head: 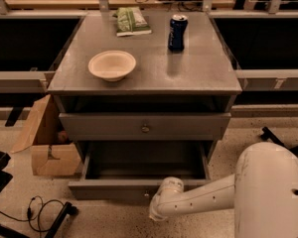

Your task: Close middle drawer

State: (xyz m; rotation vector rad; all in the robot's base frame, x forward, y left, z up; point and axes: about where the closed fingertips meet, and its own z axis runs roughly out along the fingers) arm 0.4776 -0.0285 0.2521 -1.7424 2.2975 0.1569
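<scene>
The middle drawer [139, 187] is the low grey one, pulled out of the cabinet with its deep grey box open to view. Its small round knob [146, 195] sits at the centre of the front. My white arm reaches in from the lower right. My gripper [158, 202] is at the drawer front, just right of the knob, mostly hidden behind the wrist. The taller, wider drawer front [145, 128] above it is shut.
On the cabinet top [198, 73] stand a pale bowl [111, 65], a blue can [177, 32] and a green packet [131, 21]. A cardboard box [44, 143] sits on the floor at the left, with cables [39, 209] in front of it.
</scene>
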